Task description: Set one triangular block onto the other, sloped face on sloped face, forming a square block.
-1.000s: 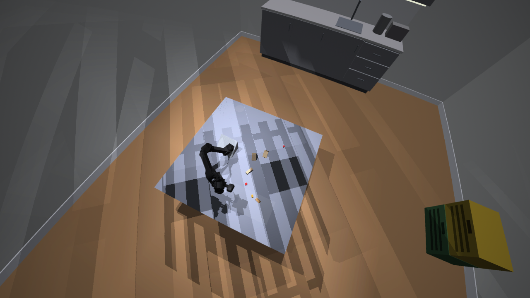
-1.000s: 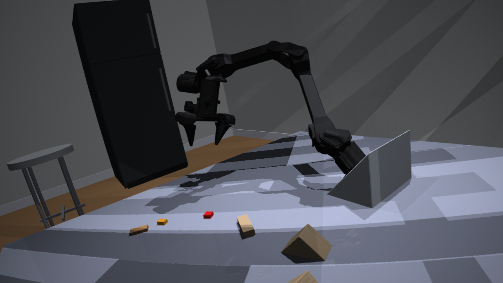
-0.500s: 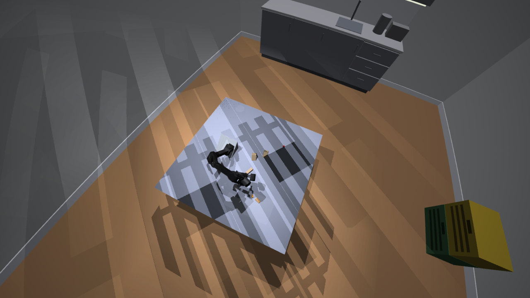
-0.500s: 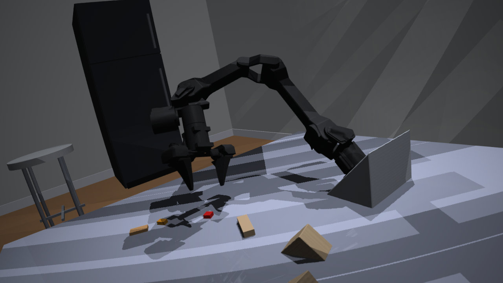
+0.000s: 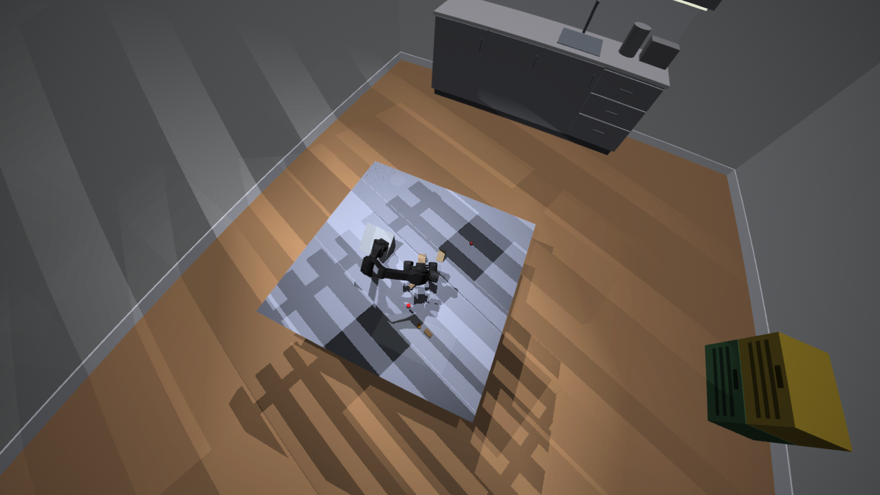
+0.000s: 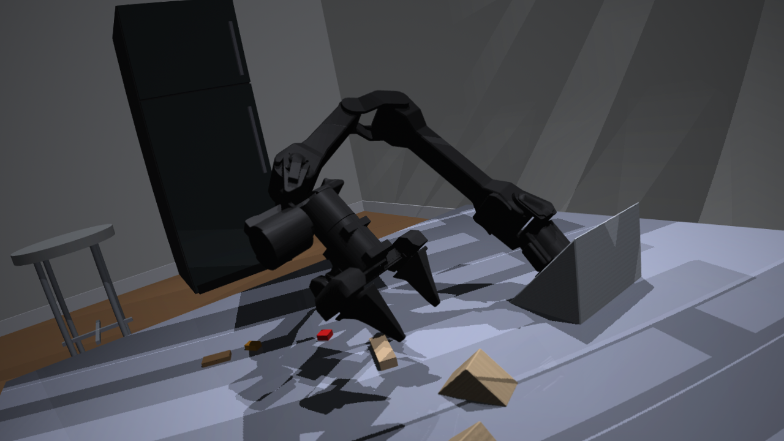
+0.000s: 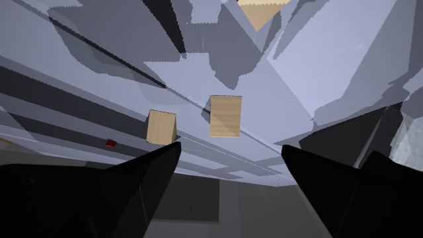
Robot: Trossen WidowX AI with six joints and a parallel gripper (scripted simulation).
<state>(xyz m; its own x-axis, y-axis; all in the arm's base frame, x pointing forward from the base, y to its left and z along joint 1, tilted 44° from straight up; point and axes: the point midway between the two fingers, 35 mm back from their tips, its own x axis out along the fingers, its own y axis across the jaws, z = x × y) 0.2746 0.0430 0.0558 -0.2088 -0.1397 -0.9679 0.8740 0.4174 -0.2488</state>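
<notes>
One wooden triangular block [image 5: 421, 259] [image 6: 485, 378] [image 7: 225, 116] lies on the table with its ridge up in the exterior view. The other triangular block [image 5: 441, 255] [image 6: 474, 433] [image 7: 161, 127] lies apart from it, farther from the arm's base, and is mostly cut off in the exterior view. My gripper [image 5: 421, 266] [image 6: 421, 321] [image 7: 230, 147] is open and empty, tilted and low over the table. In the exterior view its fingertips are behind and left of the nearer triangular block. Both blocks show beyond the tips in the wrist view.
A wooden bar [image 6: 383, 352] [image 7: 259, 14] lies close to my near fingertip in the exterior view. A red block [image 5: 408, 305] [image 6: 324, 334], an orange block [image 6: 252, 345] and a brown block [image 6: 216, 358] lie farther left. A small red piece [image 5: 471, 243] [image 7: 110, 143] lies beyond the triangular blocks. A grey slanted panel [image 6: 608, 268] stands by the arm's base.
</notes>
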